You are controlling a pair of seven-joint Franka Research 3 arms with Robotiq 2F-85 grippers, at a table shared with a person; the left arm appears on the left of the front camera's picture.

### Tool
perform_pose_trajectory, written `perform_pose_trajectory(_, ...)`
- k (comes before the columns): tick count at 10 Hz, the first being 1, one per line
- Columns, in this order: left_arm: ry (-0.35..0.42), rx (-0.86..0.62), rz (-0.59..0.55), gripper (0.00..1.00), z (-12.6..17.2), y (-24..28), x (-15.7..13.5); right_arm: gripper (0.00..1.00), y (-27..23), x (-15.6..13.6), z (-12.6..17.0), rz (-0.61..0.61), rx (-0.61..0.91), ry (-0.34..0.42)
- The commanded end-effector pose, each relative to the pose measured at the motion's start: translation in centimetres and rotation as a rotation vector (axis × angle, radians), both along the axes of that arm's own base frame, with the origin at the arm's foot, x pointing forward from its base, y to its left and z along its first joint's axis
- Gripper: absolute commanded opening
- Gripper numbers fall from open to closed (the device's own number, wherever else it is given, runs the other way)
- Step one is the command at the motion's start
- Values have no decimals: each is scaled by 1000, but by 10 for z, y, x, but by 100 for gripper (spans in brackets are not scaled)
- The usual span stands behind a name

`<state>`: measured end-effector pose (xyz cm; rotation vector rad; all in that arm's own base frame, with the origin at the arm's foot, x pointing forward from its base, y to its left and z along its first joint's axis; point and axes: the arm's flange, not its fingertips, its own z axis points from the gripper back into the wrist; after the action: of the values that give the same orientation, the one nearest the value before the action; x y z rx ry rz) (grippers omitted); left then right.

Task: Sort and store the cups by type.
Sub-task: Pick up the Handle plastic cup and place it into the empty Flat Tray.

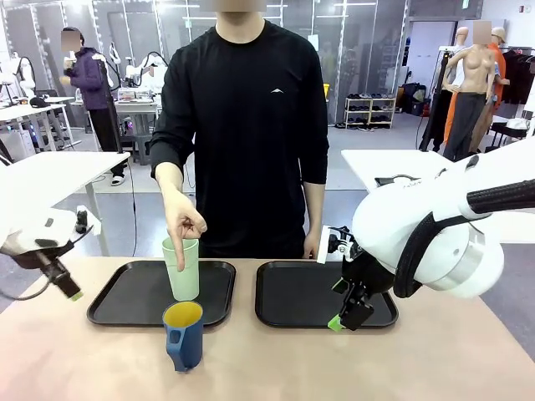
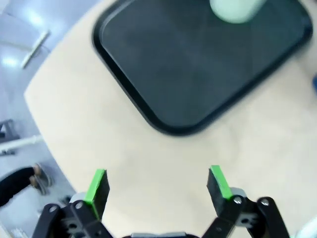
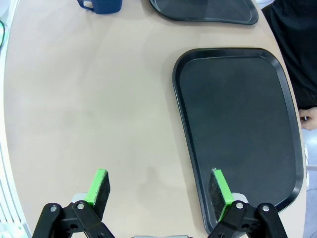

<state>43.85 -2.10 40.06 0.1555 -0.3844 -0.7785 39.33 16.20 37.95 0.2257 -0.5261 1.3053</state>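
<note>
Tumbler stored on left tray, toward far edge of table; mug unsorted on bare table by near edge; right tray judged its destination. Left gripper, right gripper: fingers spread, nothing held.

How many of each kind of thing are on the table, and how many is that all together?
Mint-green tumbler: 1
Dark blue mug: 1
Black trays: 2
Total: 4

Grey floor lies behind; white tables stand mid left and mid right, a shoe shelf upper right, glass partitions along the top.
</note>
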Motion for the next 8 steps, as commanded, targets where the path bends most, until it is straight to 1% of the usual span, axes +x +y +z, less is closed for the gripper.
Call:
perform_pose_trajectory(1, -9, 104, -255, 100, 3, 13, -20, 100, 1, -1, -2, -13, -3, -6)
perform_pose_trajectory(2, -21, 117, -392, 100, 2, 12, -25, 100, 1, -1, -2, -13, -3, -6)
perform_pose_trajectory(3, -55, 137, -477, 100, 0, 12, -28, 100, 1, -1, -2, -13, -3, -6)
perform_pose_trajectory(4, -58, 109, -557, 100, 0, 11, -31, 100, 1, -1, -2, -13, -3, -6)
perform_pose_trajectory(5, 13, 75, -629, 100, 0, 10, -36, 100, 1, -1, -2, -13, -3, -6)
perform_pose_trajectory(6, 97, 82, -681, 100, 0, 10, -40, 100, 1, -1, -2, -13, -3, -6)
perform_pose_trajectory(8, 192, 89, -751, 100, 0, 8, -41, 100, 1, -1, -2, -13, -3, -6)
